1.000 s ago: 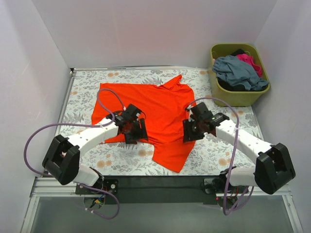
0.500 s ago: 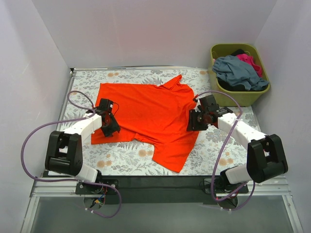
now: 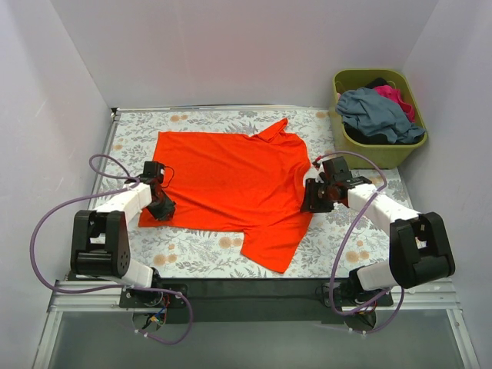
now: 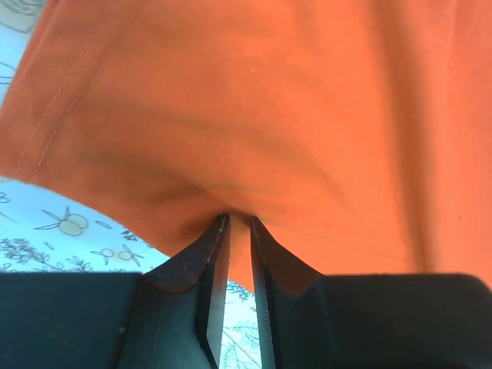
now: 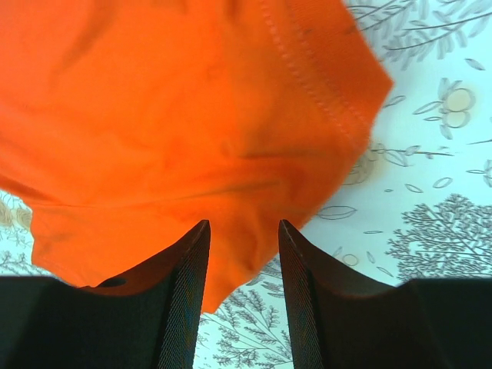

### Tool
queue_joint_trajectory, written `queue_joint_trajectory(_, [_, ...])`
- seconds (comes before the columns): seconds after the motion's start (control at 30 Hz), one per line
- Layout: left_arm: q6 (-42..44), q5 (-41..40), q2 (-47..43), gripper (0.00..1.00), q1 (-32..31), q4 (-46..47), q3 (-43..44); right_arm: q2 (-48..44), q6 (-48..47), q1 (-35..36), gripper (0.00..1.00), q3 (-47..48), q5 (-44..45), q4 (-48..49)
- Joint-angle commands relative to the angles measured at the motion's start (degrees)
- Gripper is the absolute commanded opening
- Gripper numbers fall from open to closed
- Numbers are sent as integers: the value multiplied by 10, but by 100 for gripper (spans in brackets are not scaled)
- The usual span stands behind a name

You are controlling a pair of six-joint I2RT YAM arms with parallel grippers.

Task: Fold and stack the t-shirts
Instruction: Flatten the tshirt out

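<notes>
Table: floral cover, shirt lying across the middle, basket at the far right.

Shirt: orange, spread nearly flat. Within the last second the left arm has travelled outward from near its middle to its left edge, the right only slightly outward by its right edge, and the cloth now lies wider and smoother, with its near-left edge drawn toward the left. One flap trails toward the near edge and a sleeve stands rumpled at the far side.

Other shirts: heaped in the basket, untouched.

Left gripper: jaws almost together, cloth puckered into the tips, so clamped on the shirt's left edge.

Right gripper: jaws apart, the right hem lying between them, not pinched.

Judgement: flattening is near complete; no fold is made yet.
</notes>
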Motion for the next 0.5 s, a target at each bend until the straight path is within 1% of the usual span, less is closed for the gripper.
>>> queue_joint_trajectory(0.0, [-16, -71, 6, 19, 9, -51, -4, -18, 2, -17, 41, 0, -3, 20])
queue_joint_trajectory(0.17, [-3, -92, 25, 20, 13, -90, 38, -4, -10, -13, 41, 21, -29, 28])
queue_joint_trajectory(0.3, [6, -87, 29, 20, 16, -103, 55, 12, -18, 5, 41, 45, -38, 32])
queue_joint_trajectory(0.47, [23, -104, 27, 25, 19, -126, 83, 42, -19, 39, 42, 78, -32, 35])
